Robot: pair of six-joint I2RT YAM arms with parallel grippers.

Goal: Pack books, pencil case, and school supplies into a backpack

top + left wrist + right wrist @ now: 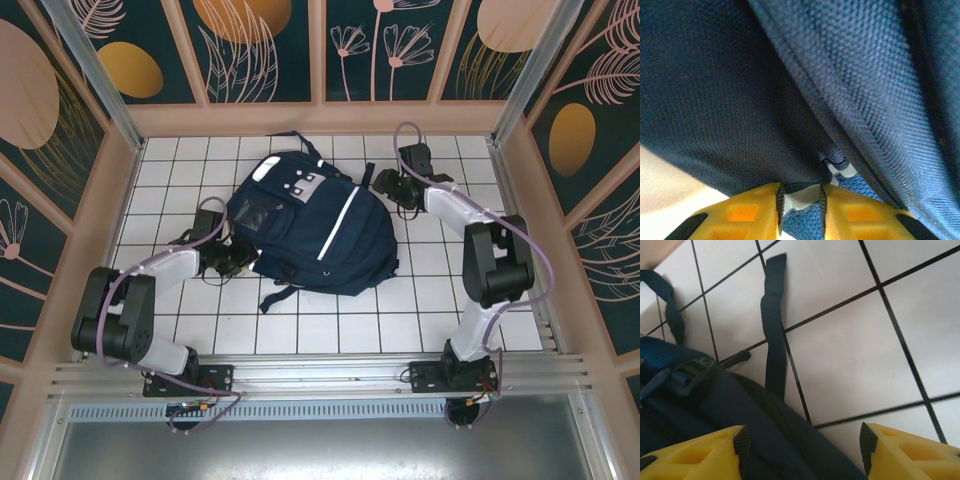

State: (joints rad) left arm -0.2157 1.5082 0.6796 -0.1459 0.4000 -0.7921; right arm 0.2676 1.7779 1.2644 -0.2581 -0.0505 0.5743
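White tiled table [420, 300]: one backpack [300, 235]; left hand [801, 196] narrow, apparently pinching fabric; right hand [805, 445] wide.

Backpack [305, 235] central on table [420, 300], left fingers [740, 215] at its left edge, right fingers [910, 455] beside its far-right corner

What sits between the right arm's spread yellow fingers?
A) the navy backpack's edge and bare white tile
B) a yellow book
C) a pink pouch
A: in the right wrist view, the open right end effector frames the edge of the backpack and the tiled table.
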